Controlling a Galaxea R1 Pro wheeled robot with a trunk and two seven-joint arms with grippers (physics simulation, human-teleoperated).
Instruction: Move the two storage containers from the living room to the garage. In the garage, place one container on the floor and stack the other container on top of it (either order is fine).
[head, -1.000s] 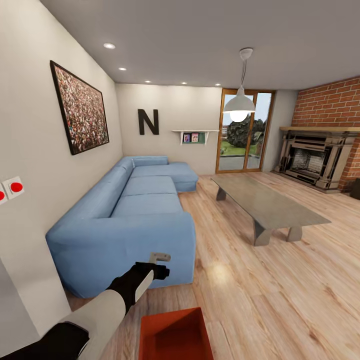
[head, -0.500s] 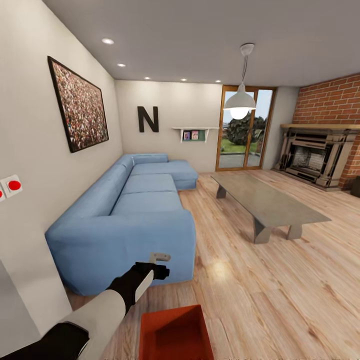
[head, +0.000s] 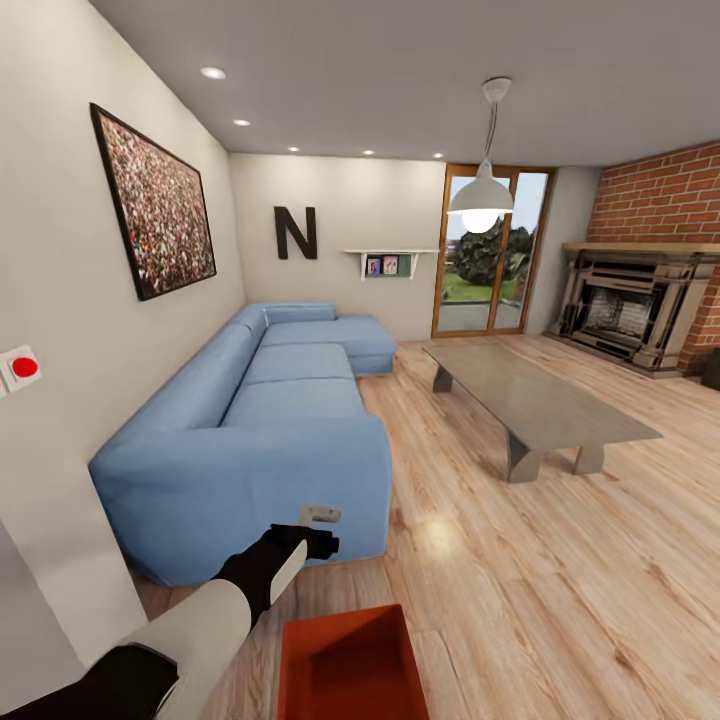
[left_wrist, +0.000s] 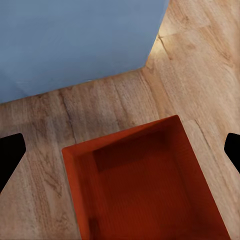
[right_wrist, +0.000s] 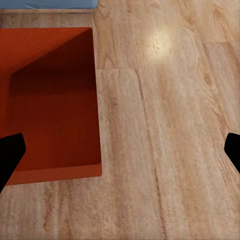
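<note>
A picture (head: 158, 203) and a letter N (head: 296, 232) hang on the walls. A lamp (head: 481, 195) hangs above the grey low table (head: 535, 402).

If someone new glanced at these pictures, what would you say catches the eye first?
Probably the big blue sofa along the left wall, under the framed picture. Next, the orange-red storage container on the wood floor just in front of the robot, beside the left arm. The brick fireplace wall stands far right.
</note>
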